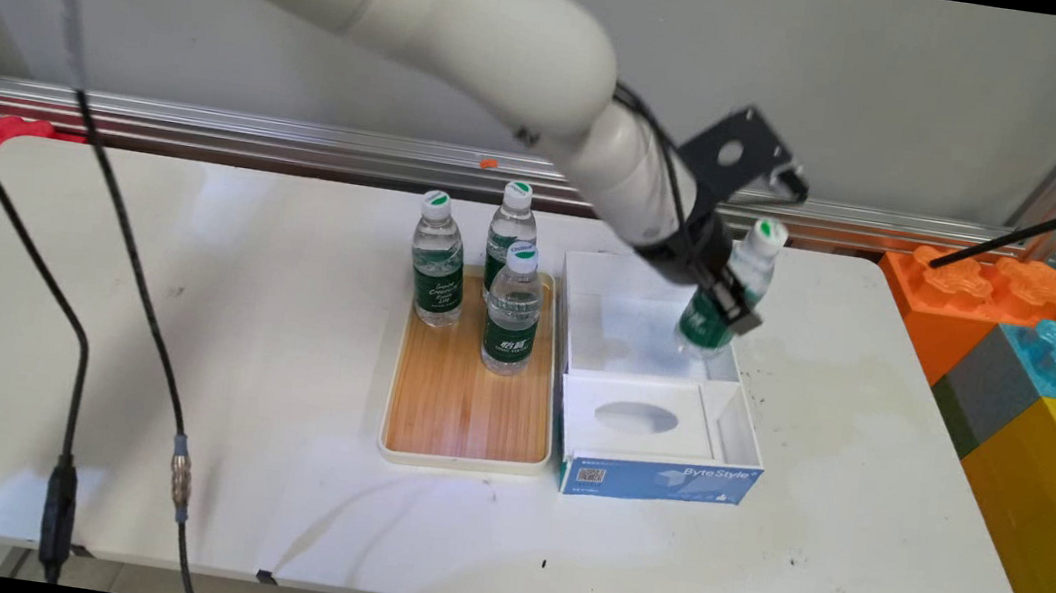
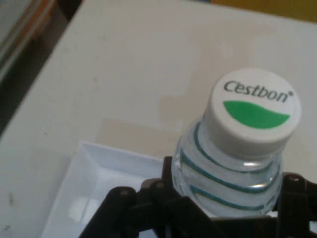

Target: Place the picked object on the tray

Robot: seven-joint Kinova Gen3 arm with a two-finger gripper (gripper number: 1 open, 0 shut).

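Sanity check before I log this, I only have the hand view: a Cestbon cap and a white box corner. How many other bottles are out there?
Observer: Three more bottles, upright on a wooden tray.
Operator: Where is the tray relative to the box?
Observer: Directly beside the white and blue box, on its left in the main view.
Operator: Held bottle upright?
Observer: No. The held bottle is tilted in the gripper, base inside the box's far compartment.
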